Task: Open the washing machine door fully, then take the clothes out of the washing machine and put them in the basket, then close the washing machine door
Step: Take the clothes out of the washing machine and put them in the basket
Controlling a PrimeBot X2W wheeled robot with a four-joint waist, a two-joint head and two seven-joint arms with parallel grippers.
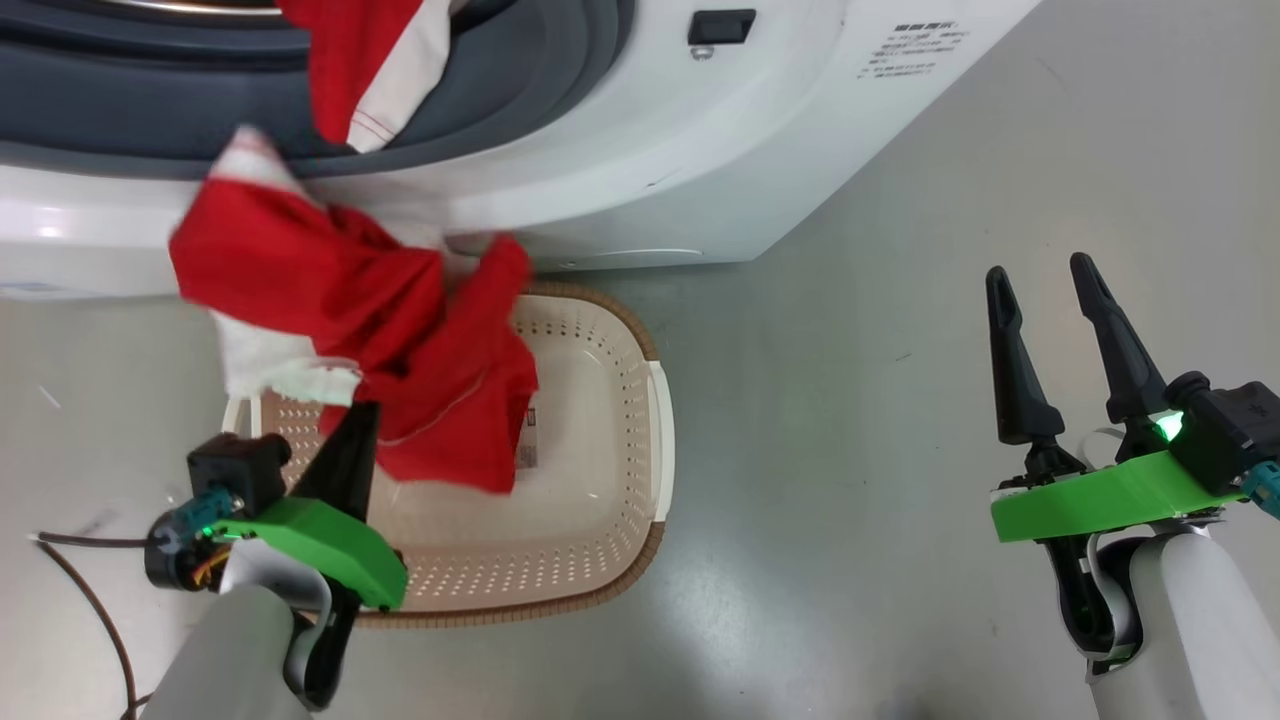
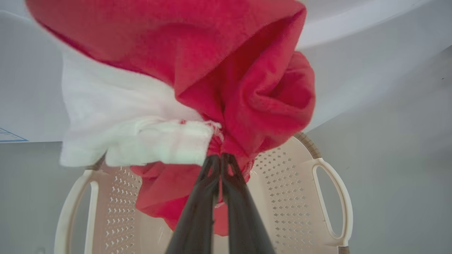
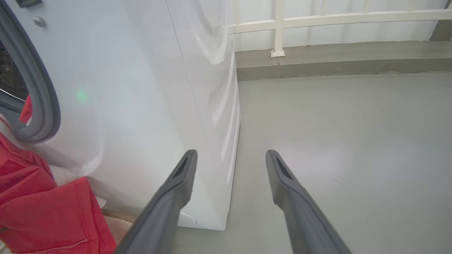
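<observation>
Clothes (image 1: 400,330) above basket (image 1: 595,430); open floor (image 1: 850,420) right

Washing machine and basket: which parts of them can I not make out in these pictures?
Inside of the washing machine: head view, cut off by the top edge and covered by a hanging red garment.
Print on its side: head view, too small to read.
Basket label: head view, half covered by the clothes in the left gripper.
Those clothes: left wrist view, blurred; one piece or several, I cannot tell.
</observation>
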